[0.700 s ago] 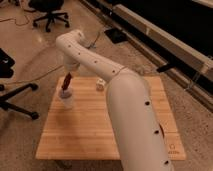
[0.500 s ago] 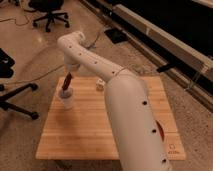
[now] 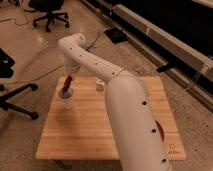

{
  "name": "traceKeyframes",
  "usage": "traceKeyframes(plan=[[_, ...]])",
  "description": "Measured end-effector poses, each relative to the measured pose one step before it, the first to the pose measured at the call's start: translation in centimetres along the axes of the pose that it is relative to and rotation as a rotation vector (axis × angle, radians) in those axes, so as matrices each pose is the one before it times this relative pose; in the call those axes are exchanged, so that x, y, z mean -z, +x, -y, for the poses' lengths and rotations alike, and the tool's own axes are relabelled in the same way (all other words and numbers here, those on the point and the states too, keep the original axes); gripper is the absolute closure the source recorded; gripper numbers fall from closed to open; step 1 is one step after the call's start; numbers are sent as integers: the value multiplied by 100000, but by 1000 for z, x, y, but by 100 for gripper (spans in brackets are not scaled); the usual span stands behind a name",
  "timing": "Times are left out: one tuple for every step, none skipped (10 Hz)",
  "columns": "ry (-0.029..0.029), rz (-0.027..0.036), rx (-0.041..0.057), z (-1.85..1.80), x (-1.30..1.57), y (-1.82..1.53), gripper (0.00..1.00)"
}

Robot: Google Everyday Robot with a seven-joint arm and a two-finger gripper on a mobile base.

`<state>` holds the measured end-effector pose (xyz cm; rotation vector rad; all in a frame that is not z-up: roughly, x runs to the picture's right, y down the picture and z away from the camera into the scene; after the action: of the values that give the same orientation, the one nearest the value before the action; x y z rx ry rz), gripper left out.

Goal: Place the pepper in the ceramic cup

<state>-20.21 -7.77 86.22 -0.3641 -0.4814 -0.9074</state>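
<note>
The ceramic cup [image 3: 66,101] is small, white and round, and stands on the left part of the wooden table [image 3: 90,135]. The dark red pepper [image 3: 68,84] hangs tilted right over the cup, with its lower tip at or just inside the cup's rim. My gripper [image 3: 70,75] is at the pepper's upper end, directly above the cup, at the end of the white arm [image 3: 125,100] that reaches in from the lower right. The arm hides the middle and right of the table.
A small whitish block [image 3: 100,85] lies on the table to the right of the cup, next to the arm. Office chairs stand on the floor at the far left [image 3: 10,90] and at the top [image 3: 47,12]. A dark counter [image 3: 170,40] runs along the right.
The gripper and the pepper have sunk slightly toward the cup. The cup and the block have not moved.
</note>
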Motion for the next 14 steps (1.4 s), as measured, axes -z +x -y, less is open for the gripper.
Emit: traceKeyframes(plan=[[-16, 314, -171, -42, -210, -132, 100], [56, 407, -84, 51, -269, -237, 100], [20, 212, -289, -131, -227, 13, 100], [1, 98, -558, -255, -113, 209, 100], [-41, 378, -100, -162, -214, -82, 100], [250, 200, -48, 58, -65, -38, 100], [151, 25, -62, 27, -69, 22, 100], [26, 156, -156, -46, -183, 12, 100], [113, 169, -45, -32, -65, -28, 100], [-1, 164, -156, -128, -128, 43, 100], [71, -39, -11, -18, -8, 24, 98], [125, 44, 7, 48, -15, -43, 90], [111, 104, -78, -9, -130, -29, 82], [90, -30, -110, -47, -65, 35, 79]])
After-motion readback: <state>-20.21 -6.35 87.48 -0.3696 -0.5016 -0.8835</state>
